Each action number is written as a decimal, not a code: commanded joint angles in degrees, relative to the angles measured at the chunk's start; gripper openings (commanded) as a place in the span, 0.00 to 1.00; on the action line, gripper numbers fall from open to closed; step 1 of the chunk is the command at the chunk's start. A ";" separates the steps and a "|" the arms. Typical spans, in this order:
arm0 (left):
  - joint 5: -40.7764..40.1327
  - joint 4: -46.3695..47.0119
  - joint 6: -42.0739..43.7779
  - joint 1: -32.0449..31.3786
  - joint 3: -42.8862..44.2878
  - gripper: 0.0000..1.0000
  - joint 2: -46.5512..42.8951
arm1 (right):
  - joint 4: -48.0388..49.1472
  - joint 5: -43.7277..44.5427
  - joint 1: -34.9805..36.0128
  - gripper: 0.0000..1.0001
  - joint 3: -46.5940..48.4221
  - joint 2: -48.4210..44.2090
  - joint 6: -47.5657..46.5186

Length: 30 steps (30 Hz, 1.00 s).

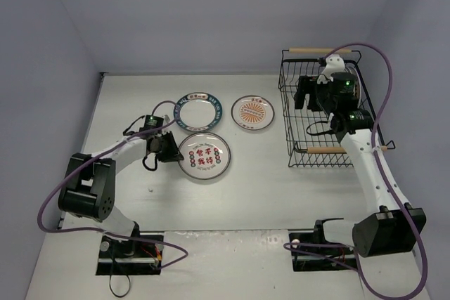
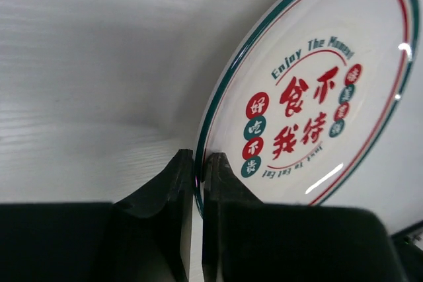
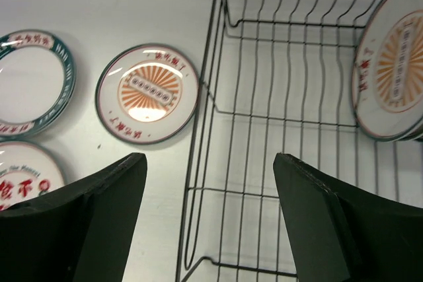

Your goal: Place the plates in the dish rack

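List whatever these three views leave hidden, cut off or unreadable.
- Top view: the right gripper covers much of the dish rack, hiding part of the plates inside.
- Right wrist view: the racked sunburst plate runs off the right edge; whether more stand behind it is unclear.
- Left wrist view: the left gripper covers the pinched rim of the red-character plate.
- Top view: lettering on the teal-rimmed plate is too small.

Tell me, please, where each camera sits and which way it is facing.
Top external: fixed above and behind the arms, looking down on the table; both whole arms show.
Left wrist: on the left arm, looking low across the table at the red-character plate; the left gripper is shut on its rim.
Right wrist: above the dish rack, looking down into it; the right gripper, open, frames the bottom.
Shared: top and right wrist both show the sunburst plate lying on the table.
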 commanded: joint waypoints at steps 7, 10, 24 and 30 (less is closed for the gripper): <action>5.18 4.06 -0.98 -0.02 -1.03 0.00 -10.57 | 5.60 -14.41 0.83 0.78 -2.80 -2.38 4.52; 7.73 5.64 -1.16 0.07 0.20 0.00 -16.11 | 6.39 -19.33 2.14 0.78 -2.89 -0.62 5.31; 19.69 12.49 -6.60 0.16 10.31 0.00 -24.82 | 14.30 -41.39 5.75 0.78 -1.57 10.10 10.32; 21.89 18.65 -10.21 0.07 10.93 0.00 -25.53 | 16.85 -47.81 8.30 0.77 -0.43 13.79 11.29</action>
